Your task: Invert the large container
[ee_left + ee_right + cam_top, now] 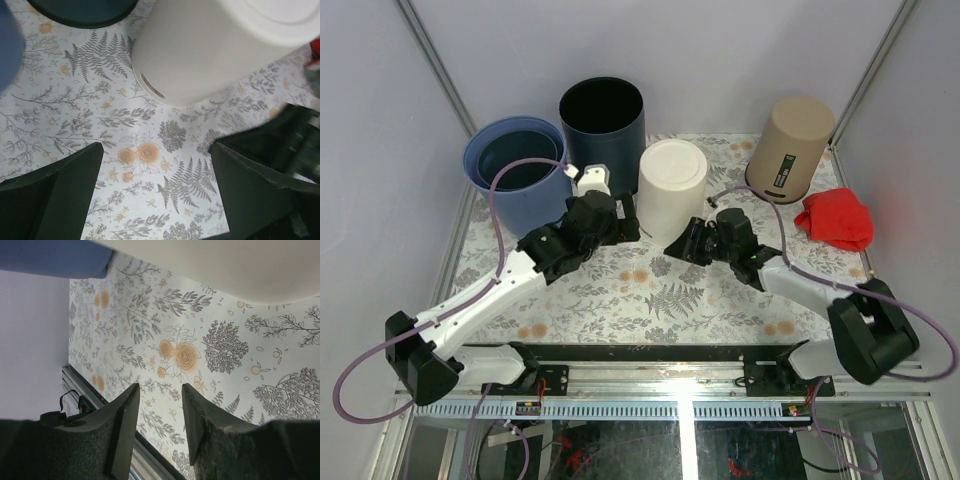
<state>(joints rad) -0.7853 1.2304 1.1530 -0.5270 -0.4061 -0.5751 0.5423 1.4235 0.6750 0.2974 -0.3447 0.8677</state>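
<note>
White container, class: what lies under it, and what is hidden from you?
The white container stands closed end up on the floral tablecloth, which shows around its foot. The cloth directly beneath it and anything inside are covered by its walls.

The white-and-black left arm (485,295) reaches from seven o'clock toward one, its black two-finger left pincer (156,147) spread wide, holding nothing. The white-and-black right arm (800,282) stretches from five toward ten, its black right pincer (160,387) partly parted, holding nothing.
</note>
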